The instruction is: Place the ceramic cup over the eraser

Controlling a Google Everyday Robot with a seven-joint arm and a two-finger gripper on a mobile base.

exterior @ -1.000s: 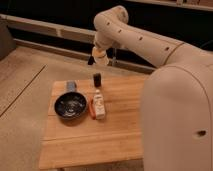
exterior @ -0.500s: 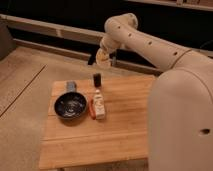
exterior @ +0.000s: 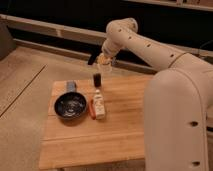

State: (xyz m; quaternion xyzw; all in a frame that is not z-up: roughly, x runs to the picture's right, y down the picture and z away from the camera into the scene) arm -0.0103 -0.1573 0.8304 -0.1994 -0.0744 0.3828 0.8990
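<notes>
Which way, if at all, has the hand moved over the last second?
Yes. The hand, holding the ceramic cup, has dropped slightly and edged right, ending closer above the unmoved eraser.

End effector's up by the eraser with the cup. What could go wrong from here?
1. The end effector, shut on the ceramic cup, hangs above the eraser, not clearly centred; lowered off-centre, the rim could topple that narrow upright block.
2. The white bottle lies close by the eraser; the descent might knock it.
</notes>
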